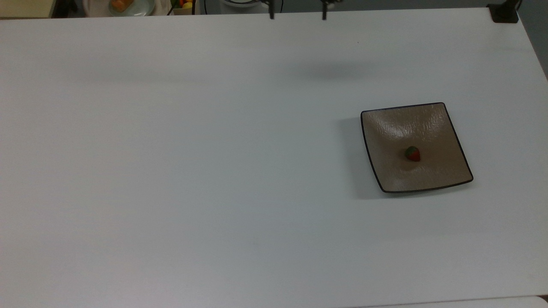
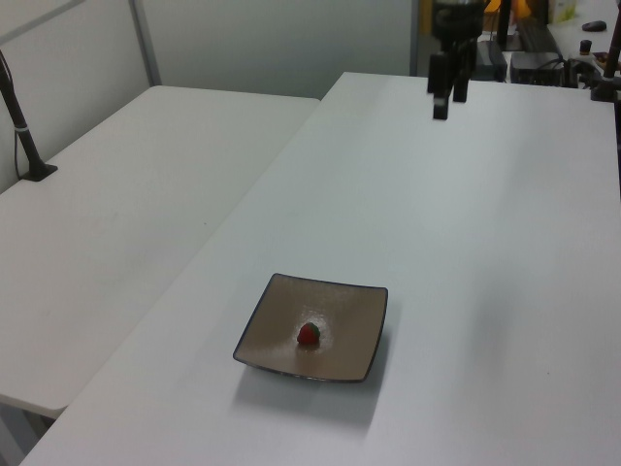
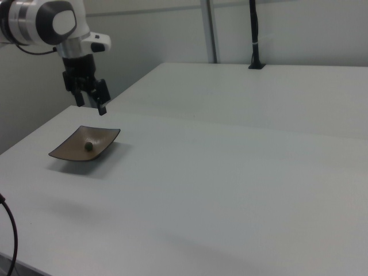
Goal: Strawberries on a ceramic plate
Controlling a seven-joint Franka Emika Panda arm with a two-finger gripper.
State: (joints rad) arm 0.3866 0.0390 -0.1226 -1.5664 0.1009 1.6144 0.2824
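The strawberry point(image 1: 412, 153) is one small fruit, red at the pointed end with a dark green leafy cap. It lies near the middle of the plate point(image 1: 445, 171), touching its surface and well inside the rim. In the left view it shows red with a dark green cap point(image 2: 309, 334); in the right view it looks dark and greenish point(image 3: 88, 146), with its red side hard to make out.

The plate is square, glossy tan-brown, with a thin black rim, upturned corners and a wrinkled texture that catches the light near its far edge in the top view. It sits flat on the white tabletop point(image 1: 192, 171), toward the top view's right.

The pincer point(image 1: 297, 13) hangs in the air well apart from the plate, its two black fingers spread wide and holding nothing. In the top view the picture's upper edge cuts it off, so just the fingertips point(image 1: 271, 14) show. In the left view it sits above the far end of the tabletop point(image 2: 446, 89), seen nearly side-on. In the right view it point(image 3: 92, 96) hangs above the plate and nearer the camera.
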